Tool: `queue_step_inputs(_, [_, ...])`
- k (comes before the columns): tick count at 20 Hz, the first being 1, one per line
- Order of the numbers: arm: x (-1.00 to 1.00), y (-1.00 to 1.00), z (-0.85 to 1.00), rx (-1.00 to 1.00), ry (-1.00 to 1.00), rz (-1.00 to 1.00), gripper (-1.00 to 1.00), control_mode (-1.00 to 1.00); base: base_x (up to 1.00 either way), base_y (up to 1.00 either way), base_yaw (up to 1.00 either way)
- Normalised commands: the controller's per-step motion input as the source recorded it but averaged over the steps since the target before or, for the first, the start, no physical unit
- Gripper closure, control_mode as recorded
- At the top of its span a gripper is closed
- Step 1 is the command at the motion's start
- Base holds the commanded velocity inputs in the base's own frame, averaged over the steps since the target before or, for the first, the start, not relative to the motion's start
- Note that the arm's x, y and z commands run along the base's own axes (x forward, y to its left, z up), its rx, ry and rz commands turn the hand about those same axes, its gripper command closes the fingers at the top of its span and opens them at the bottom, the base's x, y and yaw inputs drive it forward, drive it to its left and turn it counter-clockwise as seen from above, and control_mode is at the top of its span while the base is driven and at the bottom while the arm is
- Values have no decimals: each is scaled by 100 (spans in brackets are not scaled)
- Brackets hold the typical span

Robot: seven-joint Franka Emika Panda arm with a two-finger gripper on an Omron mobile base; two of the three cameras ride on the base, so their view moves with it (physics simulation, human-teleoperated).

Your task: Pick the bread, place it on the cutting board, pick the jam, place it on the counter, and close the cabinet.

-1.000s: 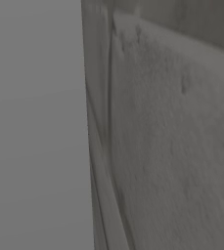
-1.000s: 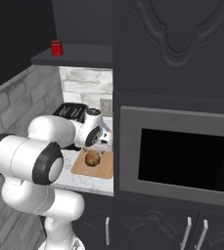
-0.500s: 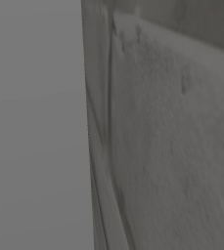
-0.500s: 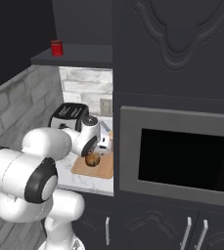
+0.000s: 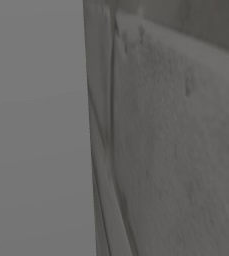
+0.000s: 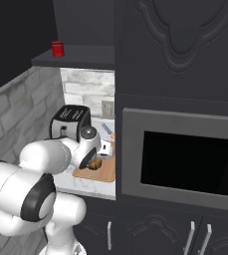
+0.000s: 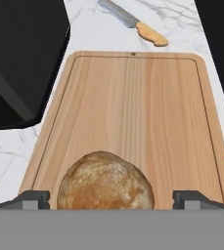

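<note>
The bread [image 7: 106, 181], a round brown loaf, lies on the near end of the wooden cutting board [image 7: 138, 102]. My gripper [image 7: 111, 200] stands open just above it, one fingertip on each side and clear of the crust. In the right base view the bread [image 6: 96, 163] shows on the cutting board [image 6: 105, 174] beside my wrist. The jam [image 6: 57, 48], a small red jar, stands high up on the dark cabinet shelf [image 6: 83, 56] above the counter nook.
A black toaster [image 6: 68, 121] stands left of the board, and a knife [image 7: 135, 23] lies on the marble counter [image 7: 91, 29] beyond it. A built-in microwave [image 6: 185, 162] takes up the right. A grey panel [image 5: 36, 125] and rough wall sit close to the left base camera.
My arm's elbow has swung down and toward the camera while the hand stays over the board. The bread has not moved and the jaws remain wide.
</note>
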Motion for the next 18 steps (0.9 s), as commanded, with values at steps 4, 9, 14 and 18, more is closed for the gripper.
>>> queue_step_inputs(4, [0,0,4,0,-6,0,-100,-100,0,0,0])
queue_step_inputs(9, [0,0,4,0,-5,0,-100,-100,0,0,0])
queue_step_inputs(14, [0,0,16,0,-7,0,-100,-100,0,0,0])
queue_step_inputs(18, [-3,0,28,0,-9,0,-100,-100,0,0,0])
